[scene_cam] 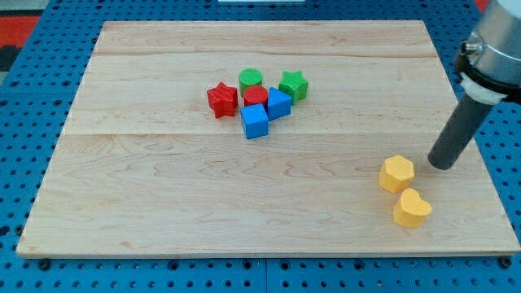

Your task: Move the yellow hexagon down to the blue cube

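The yellow hexagon (396,173) lies on the wooden board at the view's lower right. My tip (440,165) stands just to its right, a small gap apart. The blue cube (255,121) sits near the board's middle, at the bottom of a tight cluster. A second blue block (278,104) lies just up and right of it. The hexagon is far to the right of and below the cube.
A yellow heart-shaped block (412,208) lies just below the hexagon. The cluster also holds a red star (221,99), a red block (255,97), a green cylinder (251,79) and a green star (293,85). The board's right edge (480,163) is near my tip.
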`<action>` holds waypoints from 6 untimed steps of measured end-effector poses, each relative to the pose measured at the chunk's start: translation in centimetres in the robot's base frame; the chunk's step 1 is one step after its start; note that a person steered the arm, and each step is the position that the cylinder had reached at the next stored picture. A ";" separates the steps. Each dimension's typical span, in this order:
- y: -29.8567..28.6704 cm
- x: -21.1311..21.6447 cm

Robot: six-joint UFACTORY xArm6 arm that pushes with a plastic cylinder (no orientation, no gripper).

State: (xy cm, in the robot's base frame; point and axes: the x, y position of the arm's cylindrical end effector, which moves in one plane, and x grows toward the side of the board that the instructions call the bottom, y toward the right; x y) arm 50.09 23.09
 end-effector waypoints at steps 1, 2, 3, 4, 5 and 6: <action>-12.3 2.9; -12.4 2.6; -9.7 5.9; -20.8 7.5; -28.0 5.6; -27.2 3.3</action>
